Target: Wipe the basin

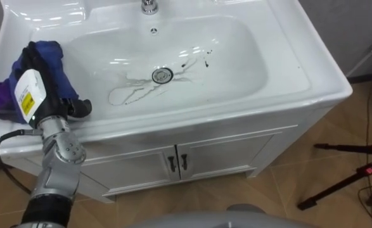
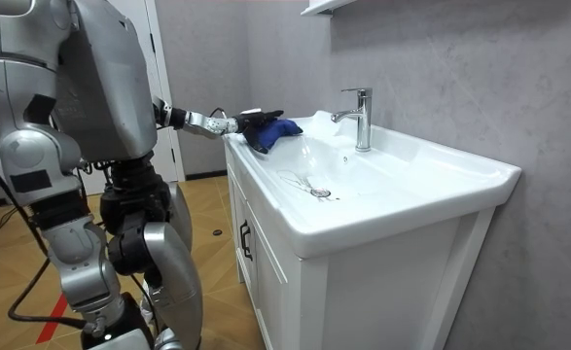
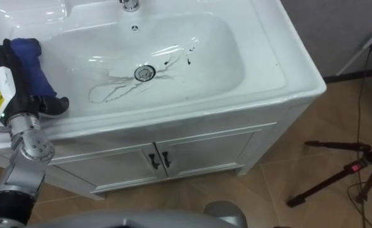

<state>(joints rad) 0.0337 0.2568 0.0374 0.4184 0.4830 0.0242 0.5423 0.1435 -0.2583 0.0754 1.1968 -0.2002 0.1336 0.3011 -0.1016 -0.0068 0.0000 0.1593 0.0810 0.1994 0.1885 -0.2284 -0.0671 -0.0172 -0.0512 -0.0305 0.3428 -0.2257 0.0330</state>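
The robot stands at the white basin, left arm stretched out to its left rim. The blue cloth lies there under the left hand; whether its fingers grip, I cannot tell. Dark streaks run beside the drain.

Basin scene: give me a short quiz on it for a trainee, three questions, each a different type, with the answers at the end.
1. True or false: the dark streaks lie inside the bowl of the white ceramic basin, spreading out from the round metal drain.
2. Multiple choice: where is the crumpled blue cloth?
A. In the bowl, over the drain
B. On the basin's left rim, with the robot's left hand on it
C. On the floor by the cabinet
3. Fill in the blank: the chrome tap stands at the basin's ___ edge, behind the drain.

Key: 1 true; 2 B; 3 back.
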